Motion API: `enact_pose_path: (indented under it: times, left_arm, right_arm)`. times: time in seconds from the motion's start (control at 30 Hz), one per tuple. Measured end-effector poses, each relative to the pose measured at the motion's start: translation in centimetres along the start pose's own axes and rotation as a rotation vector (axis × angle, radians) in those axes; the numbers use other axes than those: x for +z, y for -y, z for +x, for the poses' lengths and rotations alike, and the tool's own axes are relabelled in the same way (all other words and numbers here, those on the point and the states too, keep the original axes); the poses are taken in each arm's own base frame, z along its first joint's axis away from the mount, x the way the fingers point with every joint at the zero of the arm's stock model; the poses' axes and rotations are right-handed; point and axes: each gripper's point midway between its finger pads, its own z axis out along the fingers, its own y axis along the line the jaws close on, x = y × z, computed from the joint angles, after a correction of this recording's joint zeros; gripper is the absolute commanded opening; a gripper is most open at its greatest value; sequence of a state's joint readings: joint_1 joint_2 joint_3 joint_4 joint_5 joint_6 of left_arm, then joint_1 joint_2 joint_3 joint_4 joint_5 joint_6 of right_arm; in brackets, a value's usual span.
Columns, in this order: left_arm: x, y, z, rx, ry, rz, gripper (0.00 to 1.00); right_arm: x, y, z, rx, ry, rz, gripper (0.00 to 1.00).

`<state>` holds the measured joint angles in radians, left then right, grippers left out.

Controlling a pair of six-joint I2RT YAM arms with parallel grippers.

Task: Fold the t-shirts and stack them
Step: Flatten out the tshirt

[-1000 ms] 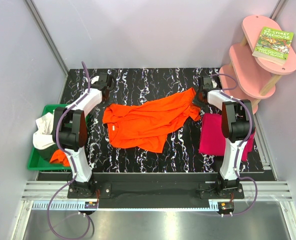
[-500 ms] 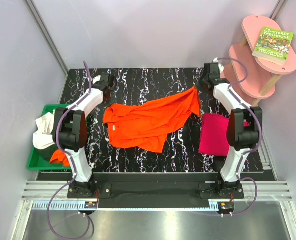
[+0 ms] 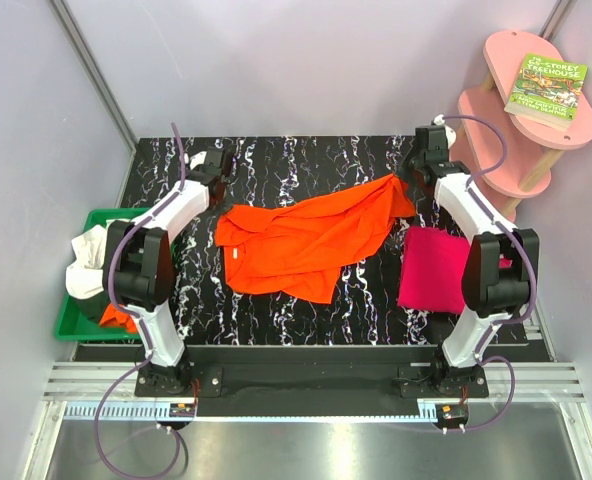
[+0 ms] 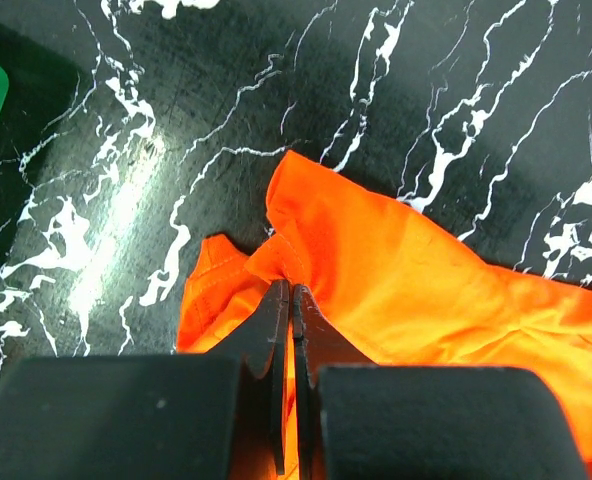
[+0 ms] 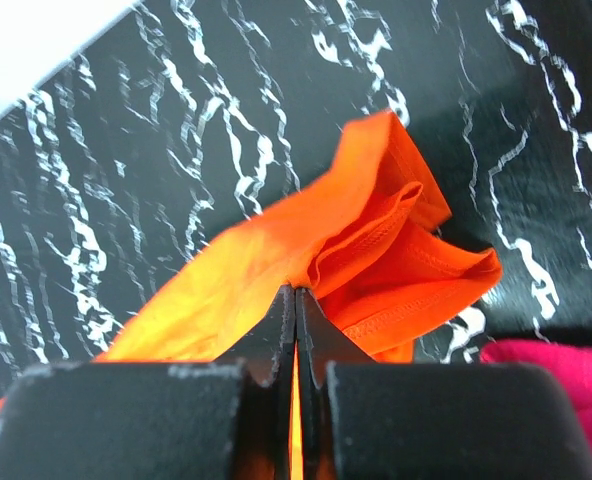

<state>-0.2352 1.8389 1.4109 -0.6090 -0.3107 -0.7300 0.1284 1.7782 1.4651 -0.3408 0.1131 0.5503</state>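
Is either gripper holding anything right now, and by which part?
Both hold the orange t-shirt: the left gripper pinches a bunched edge at its left end, and the right gripper pinches its far right corner beside a stitched hem.

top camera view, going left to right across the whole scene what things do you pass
green bin → orange shirt → pink shirt → pink shelf → book, which lies on the shelf's top tier

Green bin (image 3: 74, 323) left; book (image 3: 546, 90) on pink shelf (image 3: 488, 132); marbled tabletop (image 3: 306, 160).
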Motion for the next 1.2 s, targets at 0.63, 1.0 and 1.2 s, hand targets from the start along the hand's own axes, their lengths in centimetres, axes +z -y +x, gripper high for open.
enact_pose_path:
  times: [0.63, 1.0, 1.2]
  left_arm:
    - [-0.1, 0.4, 1.7, 0.021, -0.021, -0.001, 0.00]
    - [-0.1, 0.6, 1.8, 0.026, -0.022, 0.002, 0.00]
    - [-0.1, 0.5, 1.8, 0.026, -0.022, 0.002, 0.00]
  right_arm:
    - [-6.2, 5.5, 11.0, 0.001, -0.156, 0.115, 0.00]
    - [-9.1, 6.6, 12.6, -0.017, -0.170, 0.149, 0.39]
    - [-5.7, 5.2, 9.1, -0.030, -0.137, 0.196, 0.48]
